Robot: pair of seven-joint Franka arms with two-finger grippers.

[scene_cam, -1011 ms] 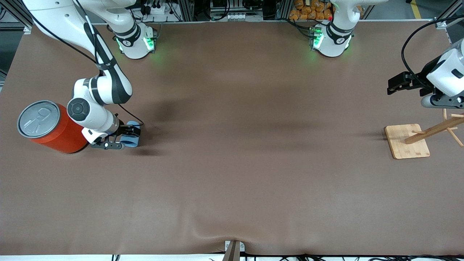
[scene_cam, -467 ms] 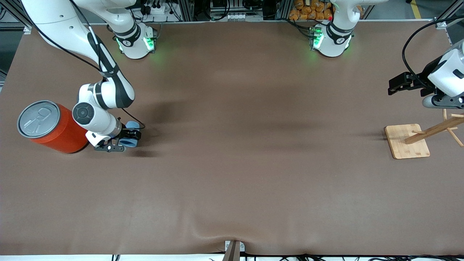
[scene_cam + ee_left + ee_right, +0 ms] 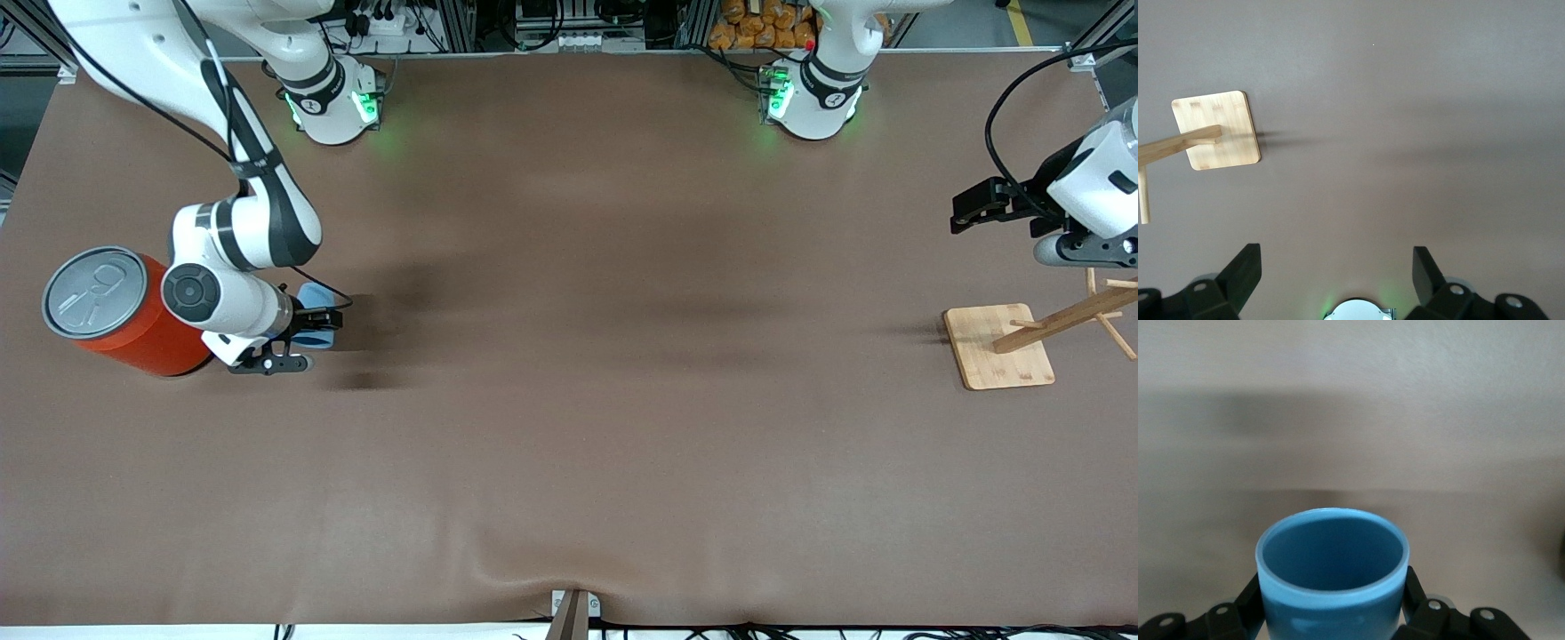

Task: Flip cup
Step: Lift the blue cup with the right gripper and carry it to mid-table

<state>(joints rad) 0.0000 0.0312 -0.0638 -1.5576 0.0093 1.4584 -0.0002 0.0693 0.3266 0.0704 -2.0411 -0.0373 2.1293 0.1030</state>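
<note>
The small light blue cup (image 3: 316, 325) is held on its side by my right gripper (image 3: 307, 336), just above the table beside the orange can. In the right wrist view the cup (image 3: 1332, 587) fills the space between my black fingers (image 3: 1418, 597), which press on its two sides; its darker blue mouth is open to view. My left gripper (image 3: 969, 206) hangs open and empty in the air at the left arm's end of the table, above the wooden stand; its fingertips (image 3: 1245, 270) show wide apart.
A large orange-red can (image 3: 120, 313) with a grey pull-tab lid stands right beside my right wrist. A wooden stand on a square bamboo base (image 3: 997, 346) with slanted pegs sits under my left arm, also in the left wrist view (image 3: 1217, 130).
My right gripper has lifted the cup slightly and drawn it toward the orange can, with the wrist turning. The left arm has not moved.
</note>
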